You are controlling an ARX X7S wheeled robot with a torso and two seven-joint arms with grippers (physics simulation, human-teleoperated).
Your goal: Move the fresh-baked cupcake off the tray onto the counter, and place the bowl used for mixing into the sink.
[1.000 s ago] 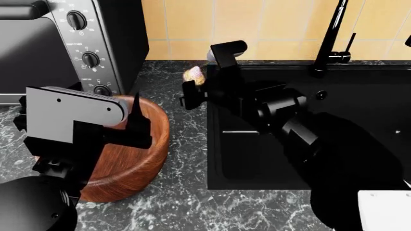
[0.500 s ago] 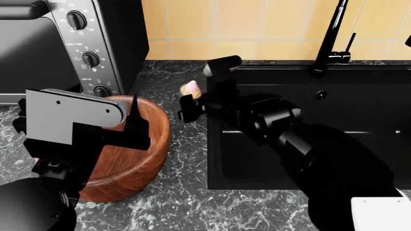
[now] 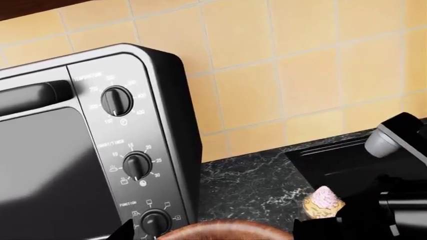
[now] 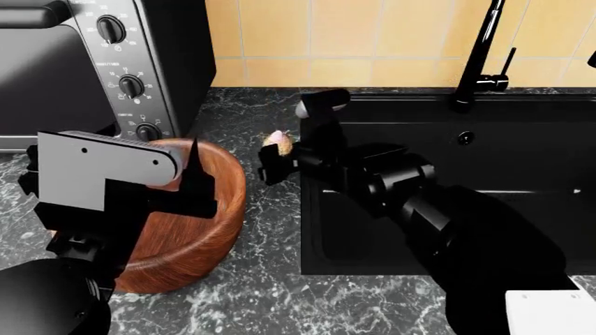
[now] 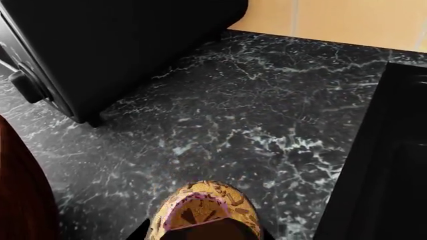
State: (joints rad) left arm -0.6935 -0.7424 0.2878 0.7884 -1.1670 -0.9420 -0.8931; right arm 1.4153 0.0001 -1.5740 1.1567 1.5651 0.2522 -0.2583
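Your right gripper [image 4: 276, 155] pinches the tiny cupcake [image 4: 278, 142], ribbed tan wrapper and pale pink swirl, over the veined dark marble counter [image 4: 256, 209] just beside the matte black sink [image 4: 521, 153]. That arm stretches across the basin's near corner. Your left gripper [image 4: 191, 183] hangs over the thick-walled, grained wooden bowl [image 4: 200, 237]; you cannot tell how its fingers stand. The steel toaster oven [image 3: 100, 145] stands behind.
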